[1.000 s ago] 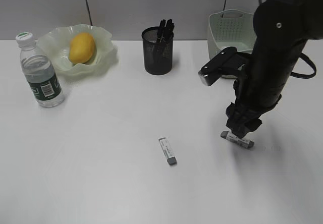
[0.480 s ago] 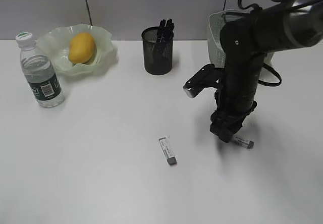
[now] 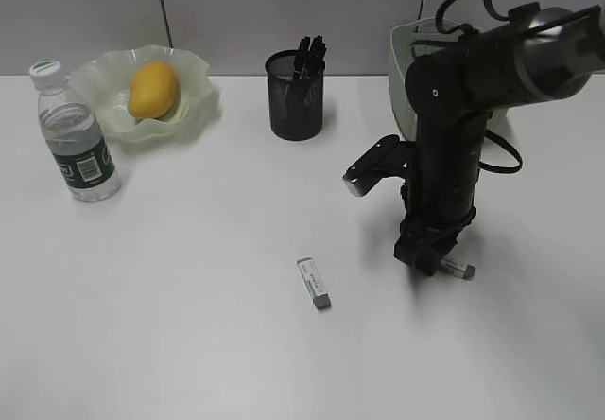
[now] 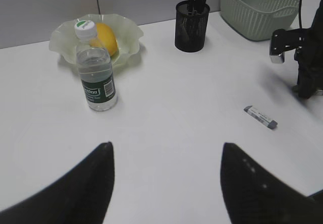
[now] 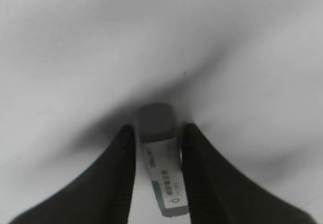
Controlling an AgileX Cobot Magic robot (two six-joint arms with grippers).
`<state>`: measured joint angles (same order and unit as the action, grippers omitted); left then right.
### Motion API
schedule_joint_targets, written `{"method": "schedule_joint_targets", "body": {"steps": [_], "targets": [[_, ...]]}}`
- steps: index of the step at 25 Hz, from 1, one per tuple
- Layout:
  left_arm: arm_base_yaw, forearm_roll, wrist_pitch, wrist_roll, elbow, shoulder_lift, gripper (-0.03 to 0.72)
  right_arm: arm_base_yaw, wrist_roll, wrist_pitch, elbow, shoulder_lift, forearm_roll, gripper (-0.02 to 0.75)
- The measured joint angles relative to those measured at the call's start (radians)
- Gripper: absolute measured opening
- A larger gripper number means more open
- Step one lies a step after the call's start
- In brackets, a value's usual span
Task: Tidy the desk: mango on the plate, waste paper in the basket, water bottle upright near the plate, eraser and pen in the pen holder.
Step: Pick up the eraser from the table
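Right gripper (image 5: 157, 148) down on the desk (image 3: 189, 344) at about 4 o'clock from the pen holder (image 3: 295, 96) — fingers (image 5: 121, 158) straddle one eraser (image 5: 160, 158), hugging both its sides, eraser flat on the desk. Left gripper (image 4: 166, 178) hangs wide open, holding nothing. Second eraser (image 3: 314, 283) lies loose at 9 o'clock from the right gripper.

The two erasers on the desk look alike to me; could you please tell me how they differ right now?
The right eraser lies between the right gripper's fingers; the middle eraser lies free, away from both grippers. The arm hides most of the right eraser in the exterior view; the middle eraser shows whole. Both are slim, grey-tipped and flat on the desk.
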<state>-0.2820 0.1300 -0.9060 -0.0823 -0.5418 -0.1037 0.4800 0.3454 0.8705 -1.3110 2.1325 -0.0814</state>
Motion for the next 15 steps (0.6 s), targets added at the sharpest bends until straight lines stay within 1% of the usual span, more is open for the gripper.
{"method": "schedule_joint_targets", "body": {"steps": [4,9,13,15], "targets": [[0.0,0.0,0.0,0.0,0.0,0.0,0.503,0.0,0.0,-0.003,-0.001,0.0,0.0,0.175],[0.0,0.0,0.0,0.0,0.0,0.0,0.503,0.0,-0.006,-0.003,-0.029,0.007,0.0,0.172],[0.0,0.0,0.0,0.0,0.0,0.0,0.503,-0.001,-0.032,-0.005,-0.115,0.006,0.015,0.172],[0.0,0.0,0.0,0.0,0.0,0.0,0.503,-0.001,-0.038,-0.035,-0.179,0.001,0.051,0.172]]}}
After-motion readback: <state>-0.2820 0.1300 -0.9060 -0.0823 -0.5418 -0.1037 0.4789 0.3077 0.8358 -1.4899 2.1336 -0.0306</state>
